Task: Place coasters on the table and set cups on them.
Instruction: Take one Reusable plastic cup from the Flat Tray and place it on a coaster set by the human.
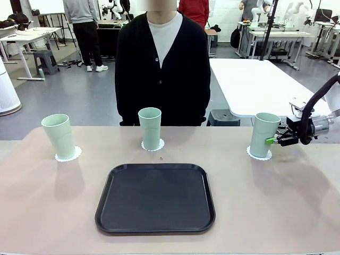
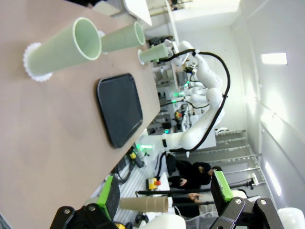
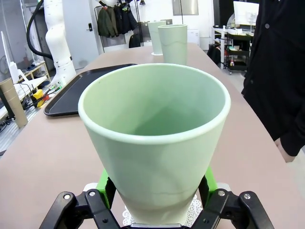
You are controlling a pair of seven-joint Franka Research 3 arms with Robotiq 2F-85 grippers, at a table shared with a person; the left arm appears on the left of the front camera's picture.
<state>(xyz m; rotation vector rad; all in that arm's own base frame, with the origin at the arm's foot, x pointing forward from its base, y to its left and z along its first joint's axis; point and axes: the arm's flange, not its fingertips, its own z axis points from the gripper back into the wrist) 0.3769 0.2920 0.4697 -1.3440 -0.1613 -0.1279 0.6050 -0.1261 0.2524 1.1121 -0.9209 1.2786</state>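
Right pincer (image 1: 274, 141) comes in from the right edge in the front view, level with the lower half of the right cup (image 1: 264, 134), green pads pinching its wall. That cup stands upright on the right coaster (image 1: 259, 154), near the tabletop's (image 1: 53, 212) far right. Middle cup (image 1: 150, 128) upright on its coaster (image 1: 153, 145), just in front of the person in the black cardigan (image 1: 162, 64) standing at the far side. Left cup (image 1: 59, 136) upright on the left coaster (image 1: 68, 154). Black tray (image 1: 155, 197) sits bare in the middle, nearer the robot than all three cups, touching none.

Left wrist view, rolled sideways: left pincer (image 2: 164, 193) spread wide, green-padded fingers (image 2: 221, 186) at the bottom edge, nothing between them, hanging off beyond the tabletop edge. Nearest cup (image 2: 66, 46) on its lacy coaster (image 2: 33, 62), the other two cups (image 2: 121, 38) (image 2: 153, 52) lined up behind it, tray (image 2: 120, 109) beside the row. White right arm (image 2: 205, 95) reaches to the farthest cup.

Right wrist view: right pincer (image 3: 157, 191) clamped on the cup (image 3: 155, 143) low on its taper, one green pad (image 3: 106, 183) on each side. Lacy coaster edge (image 3: 193, 210) pokes out under the base. Tray (image 3: 78, 93) to the left, the two other cups (image 3: 172, 44) (image 3: 156, 36) farther down the tabletop, person's dark sleeve (image 3: 279, 71) at right.
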